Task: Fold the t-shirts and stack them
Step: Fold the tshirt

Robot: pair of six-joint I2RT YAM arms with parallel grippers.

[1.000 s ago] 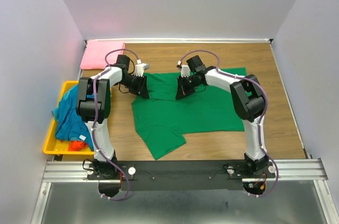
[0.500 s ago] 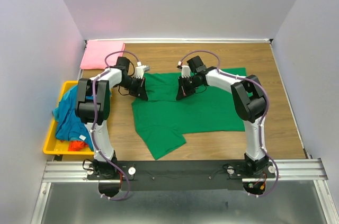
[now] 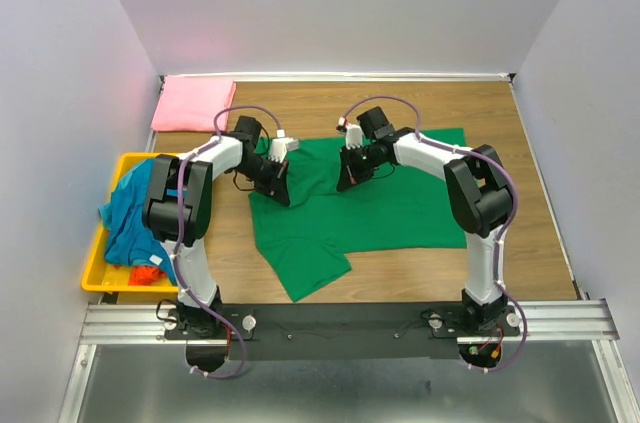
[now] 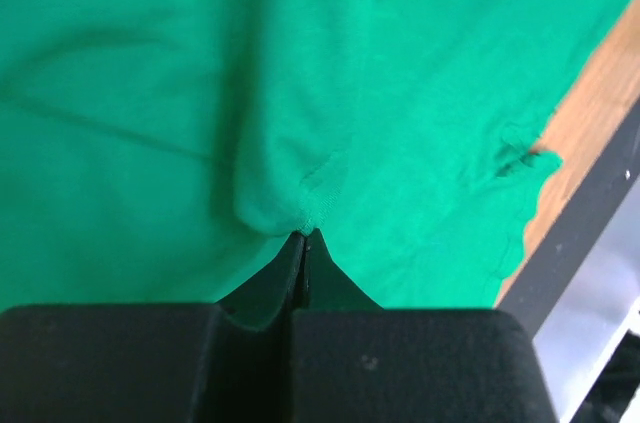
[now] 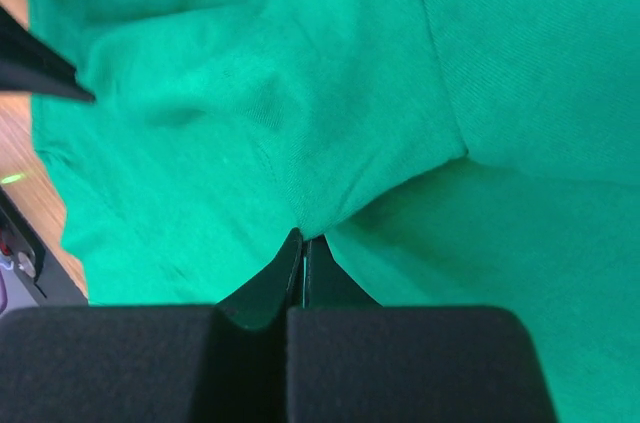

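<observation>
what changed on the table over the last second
The left gripper, fingers pinched on the green t-shirt, moved right and toward the near edge, dragging that cloth edge inward. The right gripper barely shifted and is also shut on the shirt. The pink t-shirt, teal-blue t-shirt and yellow bin stayed put.

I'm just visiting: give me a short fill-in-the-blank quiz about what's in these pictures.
The spread t-shirt pinched by the left gripper and right gripper is ____.
In the top view, the pink t-shirt lies in the far ____ corner.
The bin holding the teal-blue t-shirt is ____.
Missing words: green; left; yellow.
</observation>
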